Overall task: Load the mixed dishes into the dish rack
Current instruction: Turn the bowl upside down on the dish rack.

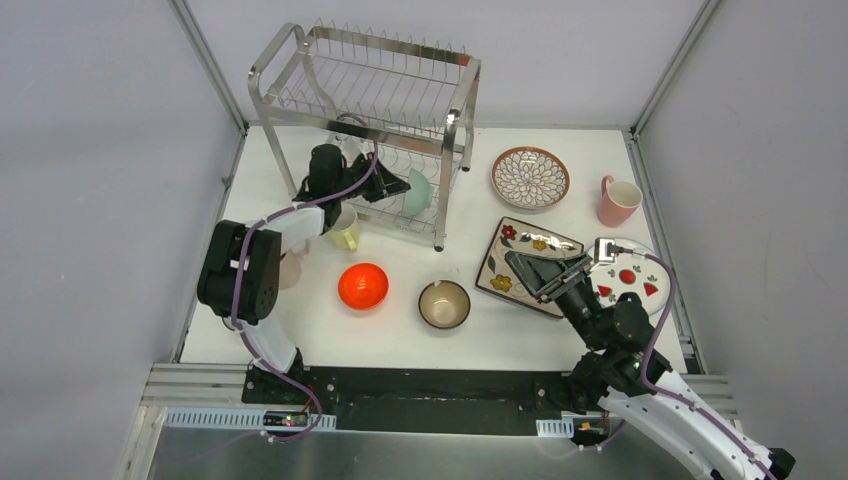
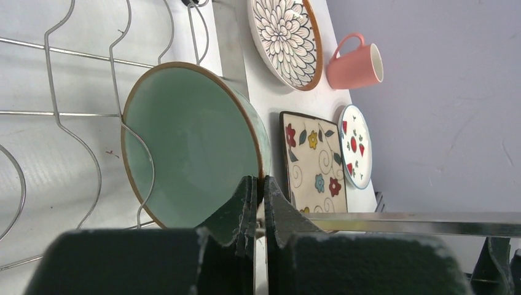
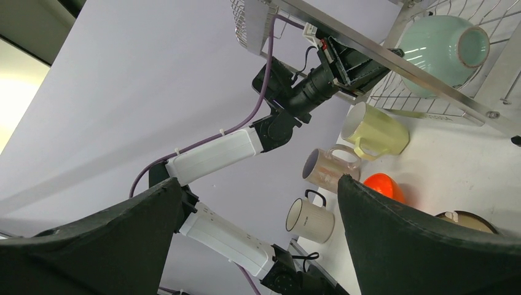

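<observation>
Among dish rack [image 1: 372, 88] wires, mint bowl [image 2: 190, 141]

1. Left claw [image 2: 258, 184]: dark jaws pressed together, tips at the rim of a mint-green, brown-rimmed bowl [image 2: 190, 135]; can't tell if the rim is pinched.
2. Bowl stands on edge among the wires of a shiny steel wire rack [image 2: 228, 43].
3. White counter [image 2: 264, 104] carries a brown-rimmed petal-pattern plate [image 2: 285, 40], pink mug [image 2: 355, 66], square floral cream plate [image 2: 313, 163] and, just beside it, a small white red-marked plate [image 2: 356, 145].

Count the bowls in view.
3: a mint bowl on its side in the lower tier of the dish rack, an orange bowl in front of the rack, and a tan bowl just right of it. I see no others.
</observation>
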`<state>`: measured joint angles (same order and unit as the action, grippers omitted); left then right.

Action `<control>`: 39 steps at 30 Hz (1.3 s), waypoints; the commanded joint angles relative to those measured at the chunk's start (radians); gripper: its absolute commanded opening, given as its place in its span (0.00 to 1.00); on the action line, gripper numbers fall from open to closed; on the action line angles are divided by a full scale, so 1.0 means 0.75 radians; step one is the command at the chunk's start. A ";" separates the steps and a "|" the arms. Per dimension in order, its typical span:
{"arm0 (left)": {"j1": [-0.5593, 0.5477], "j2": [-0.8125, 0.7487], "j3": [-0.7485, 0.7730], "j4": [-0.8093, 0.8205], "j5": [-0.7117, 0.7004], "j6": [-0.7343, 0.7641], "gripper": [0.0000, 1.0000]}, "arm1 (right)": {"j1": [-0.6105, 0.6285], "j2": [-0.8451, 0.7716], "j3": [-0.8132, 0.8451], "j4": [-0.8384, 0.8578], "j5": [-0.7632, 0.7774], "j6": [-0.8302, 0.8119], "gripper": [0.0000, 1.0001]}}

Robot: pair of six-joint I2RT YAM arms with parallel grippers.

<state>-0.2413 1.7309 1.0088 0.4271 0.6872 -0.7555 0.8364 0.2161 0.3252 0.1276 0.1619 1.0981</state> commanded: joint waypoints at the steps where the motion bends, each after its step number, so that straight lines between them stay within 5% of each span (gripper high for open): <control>1: 0.033 -0.049 -0.043 -0.073 -0.101 -0.052 0.00 | 0.000 -0.017 0.020 0.014 0.014 -0.023 1.00; 20: 0.096 -0.129 -0.066 -0.415 -0.382 0.010 0.01 | -0.001 -0.082 0.025 -0.043 0.014 -0.022 1.00; 28: 0.097 -0.202 -0.028 -0.612 -0.559 0.066 0.15 | 0.000 -0.099 0.025 -0.064 0.017 -0.020 1.00; 39: 0.097 -0.260 0.030 -0.727 -0.568 0.135 0.32 | 0.000 -0.101 0.027 -0.070 0.009 -0.018 1.00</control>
<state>-0.1749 1.5814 1.0073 -0.0696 0.2855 -0.6979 0.8364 0.1513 0.3252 0.0616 0.1692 1.0969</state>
